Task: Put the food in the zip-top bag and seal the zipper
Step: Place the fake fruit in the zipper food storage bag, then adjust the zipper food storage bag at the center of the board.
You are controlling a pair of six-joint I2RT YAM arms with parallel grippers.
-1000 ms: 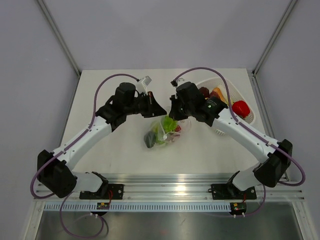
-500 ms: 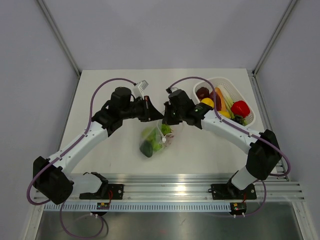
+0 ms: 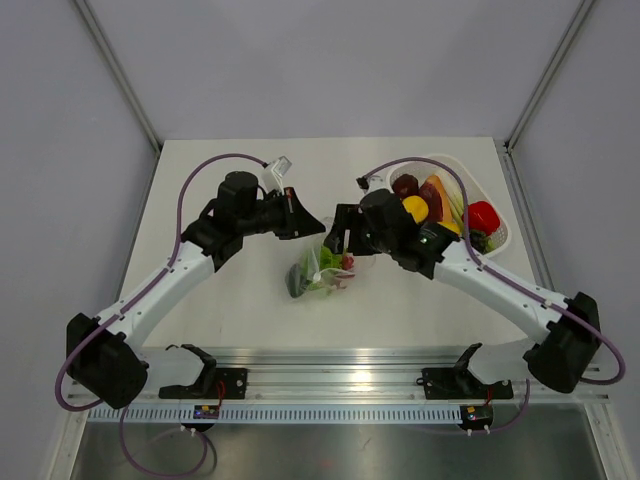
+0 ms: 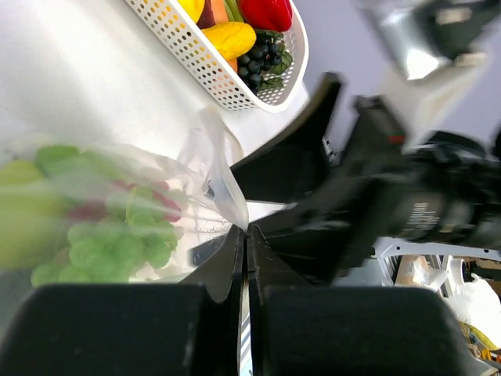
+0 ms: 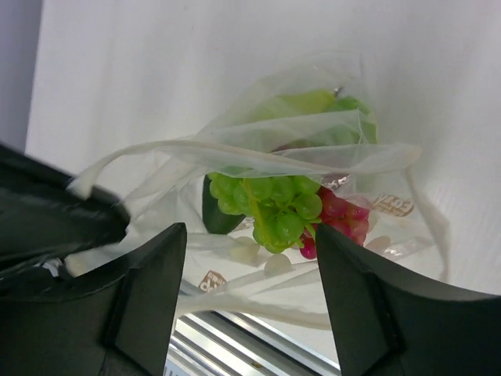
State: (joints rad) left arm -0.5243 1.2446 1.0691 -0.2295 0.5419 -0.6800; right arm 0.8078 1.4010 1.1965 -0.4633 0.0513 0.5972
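The zip-top bag [image 3: 322, 272] is clear and crinkly and lies mid-table, its mouth lifted. Through it show food pieces: green grapes [image 5: 274, 204], red grapes [image 5: 340, 213] and a dark green piece [image 3: 297, 284]. My left gripper [image 3: 314, 222] is shut on the bag's mouth edge [image 4: 228, 196], and its jaws [image 4: 247, 232] meet tip to tip there. My right gripper [image 3: 340, 236] hovers just right of it, open; in its wrist view the gripper [image 5: 249, 232] straddles the bag without touching it. The zipper is hard to make out.
A white lattice basket [image 3: 505, 232] stands at the back right with more food: a red pepper [image 3: 482, 215], a yellow piece [image 3: 414, 208] and dark ones. The same basket [image 4: 235, 74] shows in the left wrist view. The metal rail runs along the near edge.
My right gripper has opened and let go of the bag's mouth, dropping slightly. The left gripper keeps its pinch, and the bag has sagged and swung a little.
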